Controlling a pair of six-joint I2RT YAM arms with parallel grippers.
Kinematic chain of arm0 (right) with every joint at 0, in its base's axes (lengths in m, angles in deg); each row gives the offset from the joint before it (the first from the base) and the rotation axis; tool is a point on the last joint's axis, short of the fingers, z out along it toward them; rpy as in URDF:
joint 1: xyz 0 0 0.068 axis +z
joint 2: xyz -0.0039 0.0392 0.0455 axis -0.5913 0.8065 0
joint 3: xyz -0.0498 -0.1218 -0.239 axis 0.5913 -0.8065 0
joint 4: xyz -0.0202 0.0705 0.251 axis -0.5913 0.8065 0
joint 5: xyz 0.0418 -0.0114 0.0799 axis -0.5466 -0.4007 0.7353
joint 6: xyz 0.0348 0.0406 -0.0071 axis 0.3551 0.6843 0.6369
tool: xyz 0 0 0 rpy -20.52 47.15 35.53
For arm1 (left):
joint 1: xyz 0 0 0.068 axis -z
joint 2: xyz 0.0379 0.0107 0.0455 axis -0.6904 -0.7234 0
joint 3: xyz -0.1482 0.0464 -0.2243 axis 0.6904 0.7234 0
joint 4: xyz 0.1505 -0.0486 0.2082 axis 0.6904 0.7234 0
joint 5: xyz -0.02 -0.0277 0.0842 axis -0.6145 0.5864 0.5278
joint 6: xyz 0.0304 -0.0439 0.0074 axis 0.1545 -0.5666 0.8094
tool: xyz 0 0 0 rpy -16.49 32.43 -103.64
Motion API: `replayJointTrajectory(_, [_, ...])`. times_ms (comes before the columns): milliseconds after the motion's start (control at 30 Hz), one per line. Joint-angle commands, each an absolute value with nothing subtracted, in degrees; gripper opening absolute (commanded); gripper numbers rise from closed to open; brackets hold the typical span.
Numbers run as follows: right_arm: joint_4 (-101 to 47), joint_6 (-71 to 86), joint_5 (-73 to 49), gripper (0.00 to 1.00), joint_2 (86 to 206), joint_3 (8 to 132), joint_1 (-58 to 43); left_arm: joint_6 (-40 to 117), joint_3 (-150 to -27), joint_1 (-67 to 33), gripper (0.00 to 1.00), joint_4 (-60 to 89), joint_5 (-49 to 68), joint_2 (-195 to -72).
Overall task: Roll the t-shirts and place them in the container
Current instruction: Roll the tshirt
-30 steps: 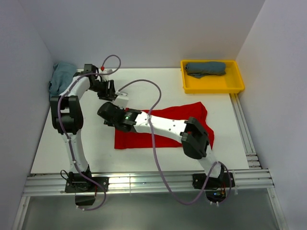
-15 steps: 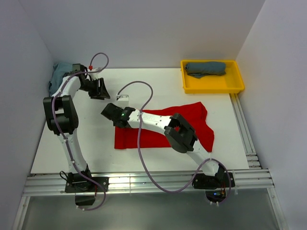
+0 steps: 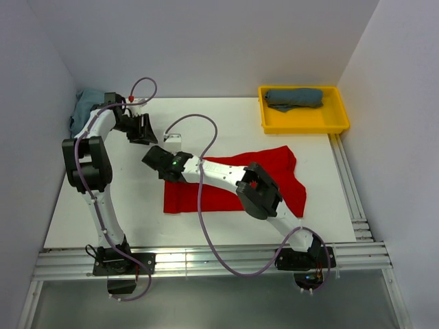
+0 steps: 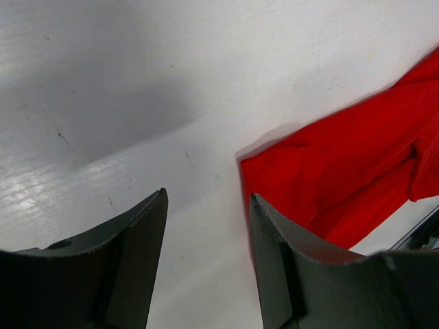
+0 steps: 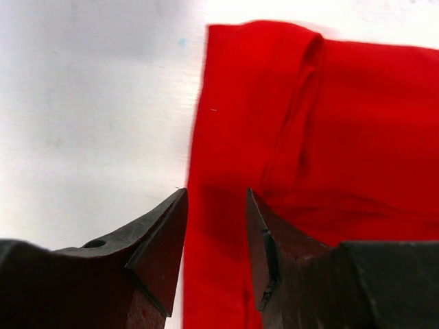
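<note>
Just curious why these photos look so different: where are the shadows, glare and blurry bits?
Top external view: soft, even light, glare on the metal rail at the near edge. Left wrist view: a broad grey shadow across the table, a pale sheen lower left, the red t-shirt sharp. Right wrist view: the dark fingers fill the foreground, the shirt's left edge slightly soft.

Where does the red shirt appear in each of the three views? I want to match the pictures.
Top view: the red shirt lies mid-table, partly under the right arm.
Left wrist: the shirt is at the right side, with one corner near the centre.
Right wrist: the shirt fills the right half, from top to bottom.
Shared landmark: the white table, bare to the left of the shirt's edge in every view.
</note>
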State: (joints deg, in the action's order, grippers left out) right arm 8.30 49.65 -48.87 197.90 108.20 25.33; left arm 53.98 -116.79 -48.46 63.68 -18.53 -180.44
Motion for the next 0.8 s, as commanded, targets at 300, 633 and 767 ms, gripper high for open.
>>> replayJointTrajectory(300, [10.6, 51.6, -49.8, 0.48, 198.9, 113.1, 26.9, 60.5, -116.5, -45.2, 0.58, 66.6, -22.3, -179.9])
replayJointTrajectory(633, [15.2, 53.7, -49.7, 0.5, 205.0, 119.1, 27.5, 60.6, -115.3, -44.2, 0.57, 66.1, -23.0, -180.0])
replayJointTrajectory(767, [18.0, 55.0, -50.1, 0.52, 206.5, 120.1, 27.1, 61.1, -115.0, -44.2, 0.57, 66.5, -22.8, -179.8])
